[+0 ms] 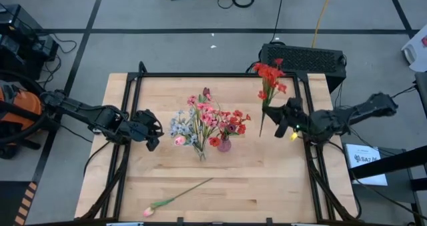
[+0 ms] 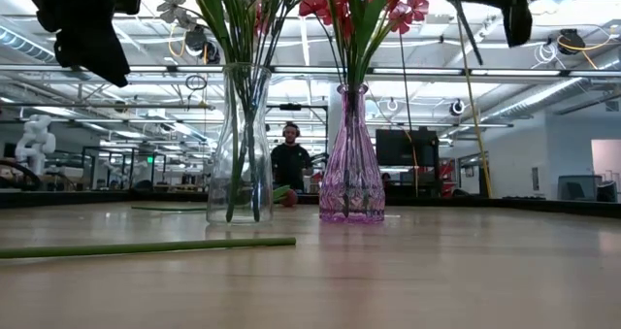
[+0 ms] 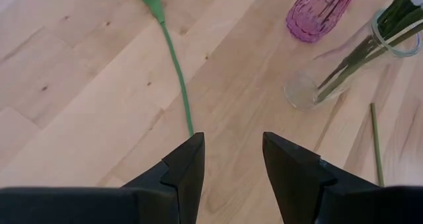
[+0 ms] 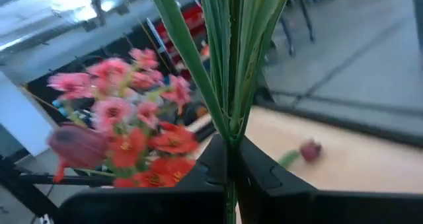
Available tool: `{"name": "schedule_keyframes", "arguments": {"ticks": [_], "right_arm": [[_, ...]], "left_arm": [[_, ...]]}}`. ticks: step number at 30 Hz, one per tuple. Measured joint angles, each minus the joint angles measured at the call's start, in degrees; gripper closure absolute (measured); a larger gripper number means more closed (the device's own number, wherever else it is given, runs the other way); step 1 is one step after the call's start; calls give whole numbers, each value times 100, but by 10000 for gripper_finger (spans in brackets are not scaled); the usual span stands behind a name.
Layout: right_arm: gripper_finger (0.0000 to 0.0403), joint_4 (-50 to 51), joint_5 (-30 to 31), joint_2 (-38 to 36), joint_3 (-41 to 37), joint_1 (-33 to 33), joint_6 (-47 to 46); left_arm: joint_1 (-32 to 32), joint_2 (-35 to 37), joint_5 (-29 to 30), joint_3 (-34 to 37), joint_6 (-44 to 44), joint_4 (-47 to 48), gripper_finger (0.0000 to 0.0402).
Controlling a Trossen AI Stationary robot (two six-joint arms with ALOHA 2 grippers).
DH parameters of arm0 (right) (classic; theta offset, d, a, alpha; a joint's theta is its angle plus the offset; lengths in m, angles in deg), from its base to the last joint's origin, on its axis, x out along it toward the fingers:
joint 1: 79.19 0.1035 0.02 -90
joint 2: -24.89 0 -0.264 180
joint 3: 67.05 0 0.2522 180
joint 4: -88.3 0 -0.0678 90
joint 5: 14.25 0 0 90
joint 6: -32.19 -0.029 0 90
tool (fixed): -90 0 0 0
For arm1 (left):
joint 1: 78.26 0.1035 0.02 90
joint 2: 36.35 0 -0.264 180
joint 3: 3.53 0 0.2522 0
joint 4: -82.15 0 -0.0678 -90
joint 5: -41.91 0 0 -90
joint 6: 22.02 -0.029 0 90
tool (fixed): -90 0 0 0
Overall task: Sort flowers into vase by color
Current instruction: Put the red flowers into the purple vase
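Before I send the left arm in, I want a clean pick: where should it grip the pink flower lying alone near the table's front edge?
Grip the pink flower mid-stem, on the bare green stretch between bloom and tip, coming straight down from above. It lies flat on the table, so the left gripper's open fingers should straddle the thin stem crosswise, clear of the soft bloom.

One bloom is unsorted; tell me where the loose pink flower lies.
In the high view the pink flower lies flat near the table's front edge, left of centre, in front of the clear vase, apart from both grippers.
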Motion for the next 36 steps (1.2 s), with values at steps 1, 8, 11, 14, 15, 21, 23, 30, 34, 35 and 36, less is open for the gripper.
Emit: {"name": "schedule_keyframes", "arguments": {"ticks": [1,8,11,14,15,21,23,30,34,35,36], "right_arm": [[403,-347,40,101,-61,98,208],[403,-4191,-75,1234,-1105,638,1589],[402,-5867,-467,1885,-1575,779,2100],[402,-7045,-821,2575,-1717,819,2723],[402,-7241,-912,2799,-1696,815,2921],[402,-6967,-1494,3819,-1181,703,3941],[402,-7059,-1552,4020,-1014,639,4090],[402,-7637,-1636,4188,-692,351,5012],[402,-7567,-2233,4192,-592,65,4834],[402,-7516,-2311,4202,-568,5,4743],[402,-7442,-2322,4233,-543,-47,4660]], "left_arm": [[0,0,0,0,0,0,242],[0,0,57,0,0,-2,242],[0,0,66,0,7,-2,242],[0,0,66,0,2,-1,242],[0,0,66,0,-13,-2,242],[0,0,66,0,-116,-3,242],[0,0,66,0,-114,-4,242],[0,0,66,0,-99,-7,242],[0,0,68,0,-98,-26,242],[0,0,68,0,-96,-24,242],[0,0,68,0,-96,-26,242]]}}
